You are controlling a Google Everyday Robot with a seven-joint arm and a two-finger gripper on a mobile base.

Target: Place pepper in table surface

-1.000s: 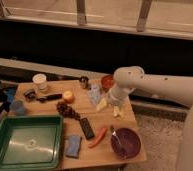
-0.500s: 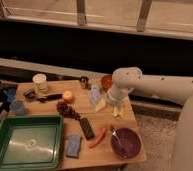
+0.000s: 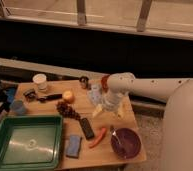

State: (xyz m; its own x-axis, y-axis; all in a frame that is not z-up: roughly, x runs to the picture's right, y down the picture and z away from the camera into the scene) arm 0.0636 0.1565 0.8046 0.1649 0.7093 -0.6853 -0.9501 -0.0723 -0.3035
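The orange-red pepper lies on the wooden table surface near the front edge, between the black remote and the purple bowl. My gripper hangs from the white arm that reaches in from the right. It is over the right middle of the table, behind the pepper and apart from it. The pale yellow pieces are the gripper's own open fingers.
A green tray fills the front left. A blue sponge lies beside it. A white cup, a small can, a yellow ball, a dark cluster and a blue cup stand further back.
My arm and gripper have shifted slightly to the left over the table. The pepper has stayed where it was on the table.
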